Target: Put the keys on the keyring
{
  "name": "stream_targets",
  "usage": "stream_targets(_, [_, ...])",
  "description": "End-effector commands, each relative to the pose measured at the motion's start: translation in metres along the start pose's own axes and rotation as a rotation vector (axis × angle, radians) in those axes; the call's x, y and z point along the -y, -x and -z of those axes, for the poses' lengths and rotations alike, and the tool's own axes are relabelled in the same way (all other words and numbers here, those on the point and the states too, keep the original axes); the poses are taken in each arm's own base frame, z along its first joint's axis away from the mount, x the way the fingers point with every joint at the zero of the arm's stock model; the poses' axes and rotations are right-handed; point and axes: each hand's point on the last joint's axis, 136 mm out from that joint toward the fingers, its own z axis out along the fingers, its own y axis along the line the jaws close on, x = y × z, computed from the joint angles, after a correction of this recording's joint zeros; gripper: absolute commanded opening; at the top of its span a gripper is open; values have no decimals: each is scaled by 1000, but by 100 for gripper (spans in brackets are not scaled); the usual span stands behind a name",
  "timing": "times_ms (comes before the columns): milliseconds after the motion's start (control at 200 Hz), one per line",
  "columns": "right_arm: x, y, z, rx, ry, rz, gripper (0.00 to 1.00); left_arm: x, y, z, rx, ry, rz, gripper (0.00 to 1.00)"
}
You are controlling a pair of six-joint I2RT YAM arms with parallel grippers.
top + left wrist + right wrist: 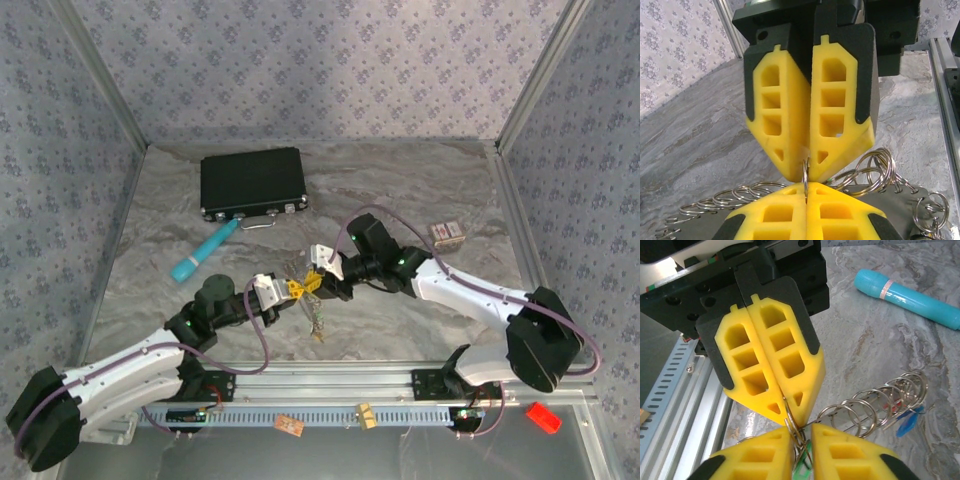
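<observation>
My two grippers meet tip to tip above the table's middle. The left gripper [293, 290] [806, 189] is shut on a small metal ring [805, 172] of the keyring [875, 172]. The right gripper [314, 281] [803, 434] faces it, its fingers drawn close on the same cluster of rings [799, 432] and a green key [803, 471] between them. The keyring's coil of silvery rings [875, 405] trails off toward the back, carrying a blue key [905, 424] and a red one half hidden. More of the bunch [316, 318] hangs below the grippers.
A long teal tube [203, 252] [907, 295] lies left of the grippers. A black case [252, 182] with a metal handle sits at the back. A small box [447, 234] stands at the right. The aluminium rail [330, 385] runs along the near edge.
</observation>
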Motion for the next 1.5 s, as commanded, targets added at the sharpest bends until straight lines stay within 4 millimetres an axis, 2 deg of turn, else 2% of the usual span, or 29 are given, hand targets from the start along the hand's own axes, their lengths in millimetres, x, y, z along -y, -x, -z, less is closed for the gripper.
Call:
stream_targets(0, [-4,10,-4,23,38,31,10,1,25,1,102,-11,-17,0])
stream_targets(65, [-4,11,-4,24,40,34,0,0,23,0,94,-7,-9,0])
stream_targets(115, [-4,11,-3,17,32,38,0,-5,22,-1,80,18,1,0])
stream_targets(145, [-2,9,-2,7,22,44,0,-8,20,-1,65,36,11,5])
stream_targets(195, [0,6,1,-25,-6,57,0,-12,16,-1,40,60,21,19])
stream_targets(290, [6,-3,7,-102,-52,87,0,-17,10,0,-11,85,27,23])
stream_targets(440, [8,-11,14,-195,-74,124,0,-19,4,-2,-61,87,26,22])
stream_targets(660, [9,-6,12,-238,-77,163,0,-13,4,-7,-73,43,33,23])
stream_targets(954, [10,-2,5,-248,-83,180,0,-2,-1,-10,-81,-23,48,27])
stream_targets(1279, [17,-17,11,-295,-135,174,0,-3,-10,-9,-109,-12,37,31])
stream_targets(1494, [8,-8,7,-235,-94,175,0,-1,-7,-14,-89,-29,27,29])
